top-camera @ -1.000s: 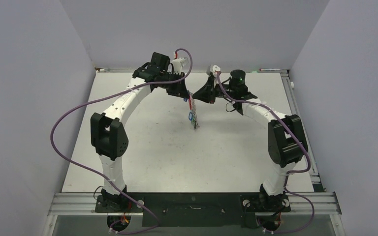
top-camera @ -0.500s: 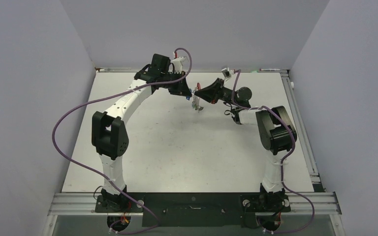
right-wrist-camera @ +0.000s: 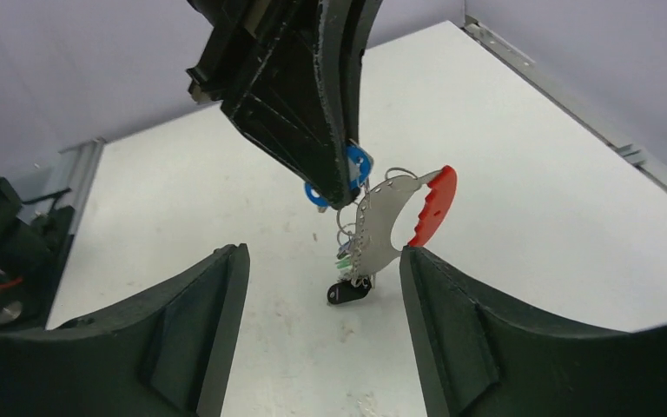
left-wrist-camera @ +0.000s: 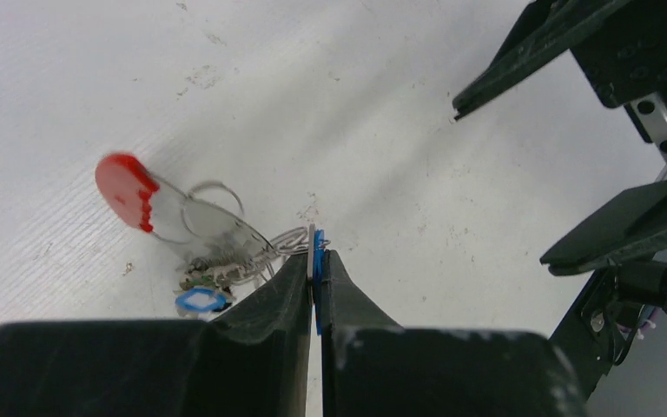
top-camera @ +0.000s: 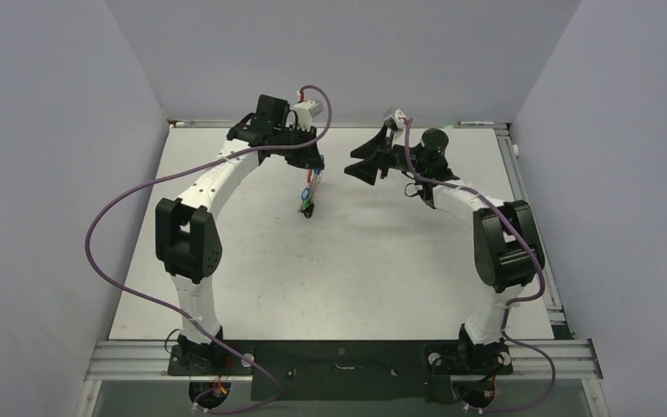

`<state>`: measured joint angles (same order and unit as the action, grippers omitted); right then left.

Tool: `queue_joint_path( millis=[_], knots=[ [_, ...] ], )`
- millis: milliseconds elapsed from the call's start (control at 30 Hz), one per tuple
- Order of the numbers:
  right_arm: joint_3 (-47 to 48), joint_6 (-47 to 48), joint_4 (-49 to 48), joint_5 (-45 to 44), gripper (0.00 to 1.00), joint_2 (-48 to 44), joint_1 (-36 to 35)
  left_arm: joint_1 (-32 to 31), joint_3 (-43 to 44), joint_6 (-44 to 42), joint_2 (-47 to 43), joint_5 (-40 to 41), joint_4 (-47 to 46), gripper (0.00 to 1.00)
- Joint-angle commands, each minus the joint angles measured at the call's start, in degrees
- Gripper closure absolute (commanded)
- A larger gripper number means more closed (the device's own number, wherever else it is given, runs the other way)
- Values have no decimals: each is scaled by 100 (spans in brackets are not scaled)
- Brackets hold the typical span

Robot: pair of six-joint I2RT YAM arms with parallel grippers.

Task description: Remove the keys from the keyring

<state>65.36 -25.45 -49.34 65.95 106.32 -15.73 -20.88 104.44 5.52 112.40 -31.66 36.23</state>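
Clamping 1 blue key tag [left-wrist-camera: 318, 248], the left pincer [left-wrist-camera: 316, 261] dangles the keyring [right-wrist-camera: 373, 221]; beside the keyring, the right pincer [right-wrist-camera: 321, 261] gapes wide, empty.

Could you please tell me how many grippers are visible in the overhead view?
2. The left gripper is over the table's far middle, shut on the keys; the right gripper is just right of it, open.

Gap between hanging keys [top-camera: 307, 201] and right gripper [top-camera: 356, 163], jaws spread
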Motion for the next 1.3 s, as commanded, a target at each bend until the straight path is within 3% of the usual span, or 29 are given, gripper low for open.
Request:
queue_joint_path(
  millis=[0,100,200,467,833,1000,1267],
  knots=[
    [786,3381,3320,20,35,-487,-99,-21,27,-477,-479,-412,-54,100],
    [1137,4779,4729,-200,35,-506,-312,-21,131,-778,-489,-637,131,100],
    [1242,5323,5231,-290,38,-497,-418,-29,285,-1008,-472,-839,368,100],
    [1180,5600,5219,-696,46,-591,-619,-63,239,-1020,-468,-1452,427,100],
    [1391,5683,5437,-1049,52,-682,-844,-154,459,-1003,-326,-1480,673,100],
    [1465,5651,5461,-1030,55,-657,-844,-239,651,-1117,-205,-1350,1060,100],
    [1336,5578,5385,-951,57,-749,-844,-136,957,-341,263,-2066,2080,100]
  ],
)
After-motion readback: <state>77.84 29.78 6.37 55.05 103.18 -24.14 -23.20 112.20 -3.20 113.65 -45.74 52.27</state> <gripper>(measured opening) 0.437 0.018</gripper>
